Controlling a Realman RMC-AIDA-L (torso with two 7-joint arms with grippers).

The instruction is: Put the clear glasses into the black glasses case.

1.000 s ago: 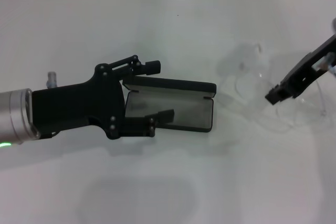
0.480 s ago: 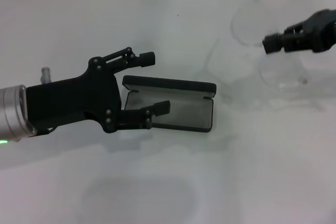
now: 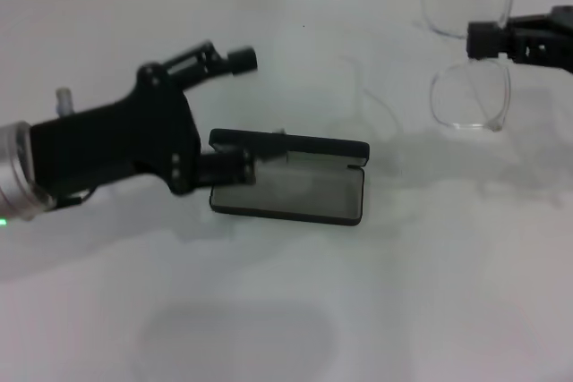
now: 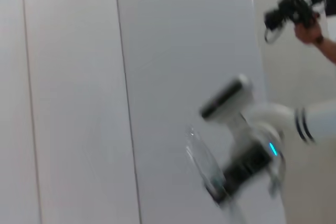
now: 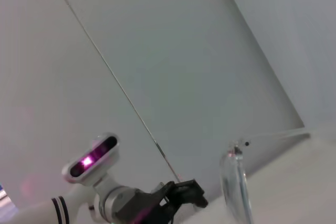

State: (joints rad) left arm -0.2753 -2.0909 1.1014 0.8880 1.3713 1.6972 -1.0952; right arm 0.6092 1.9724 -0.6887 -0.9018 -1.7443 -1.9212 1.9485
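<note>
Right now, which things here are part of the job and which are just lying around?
Part of the job: glasses, held up by the right end effector; open case, left end effector above its left end.
Lying around: nothing on the table.

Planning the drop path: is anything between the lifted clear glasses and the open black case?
Partly. The left gripper hangs open well above the black glasses case's left end. The right gripper holds the clear glasses aloft; the case's right part looks unobstructed.
</note>
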